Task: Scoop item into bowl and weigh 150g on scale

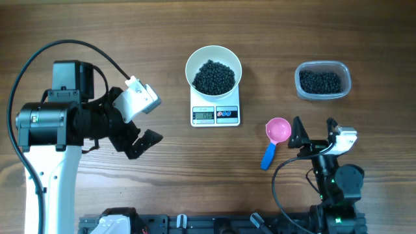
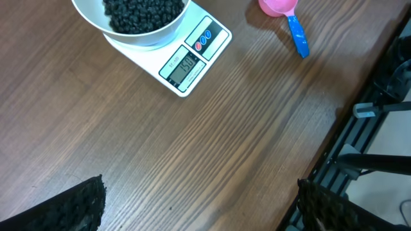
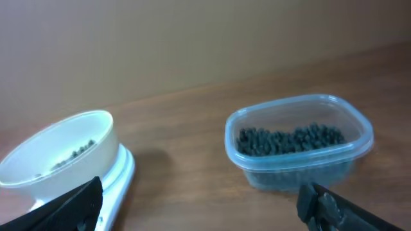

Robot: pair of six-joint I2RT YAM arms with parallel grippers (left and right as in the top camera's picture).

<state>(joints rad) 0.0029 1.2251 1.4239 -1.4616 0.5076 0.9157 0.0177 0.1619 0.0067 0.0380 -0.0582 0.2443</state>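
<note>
A white bowl [image 1: 213, 66] holding a heap of black grains, the item [image 1: 214, 77], stands on the white scale [image 1: 216, 112], whose display is lit. The same bowl [image 2: 138, 35] and scale [image 2: 186, 61] show at the top of the left wrist view, and the bowl [image 3: 58, 157] at the left of the right wrist view. More of the item [image 1: 320, 81] lies in a clear tub [image 1: 323, 80]. My left gripper [image 1: 140, 120] is open, well left of the scale, holding nothing. My right gripper [image 1: 315, 133] is open near the front edge, just right of the scoop.
A pink scoop with a blue handle [image 1: 275, 138] lies on the table between the scale and my right gripper. The clear tub [image 3: 298, 144] sits at the back right. A black rail [image 1: 214, 224] runs along the table's front edge.
</note>
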